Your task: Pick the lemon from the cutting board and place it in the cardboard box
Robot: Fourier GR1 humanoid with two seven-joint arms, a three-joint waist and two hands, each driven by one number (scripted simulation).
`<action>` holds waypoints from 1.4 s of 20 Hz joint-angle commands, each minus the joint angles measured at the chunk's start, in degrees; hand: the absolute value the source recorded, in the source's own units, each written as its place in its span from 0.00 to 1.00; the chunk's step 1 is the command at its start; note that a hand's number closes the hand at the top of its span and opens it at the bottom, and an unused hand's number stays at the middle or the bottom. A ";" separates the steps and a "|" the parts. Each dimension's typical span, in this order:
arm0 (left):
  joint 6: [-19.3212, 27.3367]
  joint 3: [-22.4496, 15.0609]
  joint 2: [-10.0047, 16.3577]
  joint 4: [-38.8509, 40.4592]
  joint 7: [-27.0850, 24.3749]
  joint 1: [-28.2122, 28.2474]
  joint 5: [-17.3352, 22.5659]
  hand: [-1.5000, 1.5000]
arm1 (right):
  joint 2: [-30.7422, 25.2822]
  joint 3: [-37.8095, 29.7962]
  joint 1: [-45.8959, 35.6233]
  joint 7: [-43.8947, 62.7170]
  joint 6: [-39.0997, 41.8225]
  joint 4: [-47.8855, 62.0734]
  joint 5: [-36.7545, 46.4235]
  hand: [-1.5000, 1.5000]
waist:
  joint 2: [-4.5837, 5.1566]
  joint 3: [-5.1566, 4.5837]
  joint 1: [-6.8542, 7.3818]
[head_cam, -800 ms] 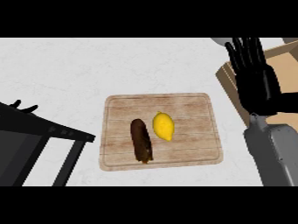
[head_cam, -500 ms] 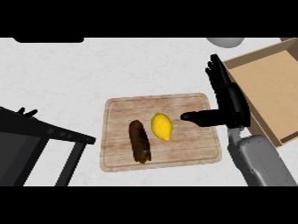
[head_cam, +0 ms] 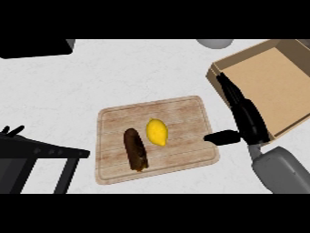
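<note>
your right hand is hovering at the right edge of the cutting board, fingers stretched straight, thumb sticking out toward the lemon, clasping nothing.

We see a grained wooden cutting board, a matt cardboard box, and a smooth-skinned lemon.
</note>
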 commanded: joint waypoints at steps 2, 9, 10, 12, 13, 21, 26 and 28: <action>-4.44 -6.84 -3.36 -5.05 0.36 -6.36 0.91 0.50 | -3.29 8.33 -1.98 7.62 -2.36 -2.04 16.02 0.00 | -0.53 0.12 -2.76; -5.55 -6.83 -3.81 -5.69 -0.70 -4.50 0.60 0.50 | -0.18 15.52 -4.60 25.24 9.86 -8.67 22.53 0.00 | -0.53 0.27 -2.94; -5.18 -5.99 -3.81 -5.66 -0.45 -5.36 0.99 0.50 | 1.25 17.08 -4.39 27.06 11.52 -10.07 22.69 0.00 | -0.58 0.27 -3.54; -5.63 -6.38 -4.09 -5.86 -0.12 -5.31 1.07 0.50 | 2.48 18.22 -4.23 31.82 15.89 -11.76 21.92 0.00 | -0.38 0.37 -3.80; -5.56 -6.44 -4.22 -5.69 -0.39 -5.56 0.83 0.50 | 3.62 18.16 -5.93 34.65 17.96 -12.94 21.94 0.00 | -0.22 0.38 -3.25; -5.31 -9.36 -6.59 -7.20 1.39 -8.03 -0.77 0.50 | 14.48 19.25 -10.33 55.27 27.62 -17.47 23.19 0.00 | 0.67 0.78 -0.65; -5.48 -10.73 -7.09 -9.36 4.78 -10.86 -1.85 0.50 | 18.45 19.78 -10.89 61.59 29.13 -16.68 25.72 0.00 | 1.17 1.05 1.59; -5.65 -10.72 -8.00 -7.29 4.61 -11.90 -1.96 0.50 | 20.09 20.91 -9.87 64.10 30.79 -17.25 25.78 0.00 | 1.26 0.98 1.23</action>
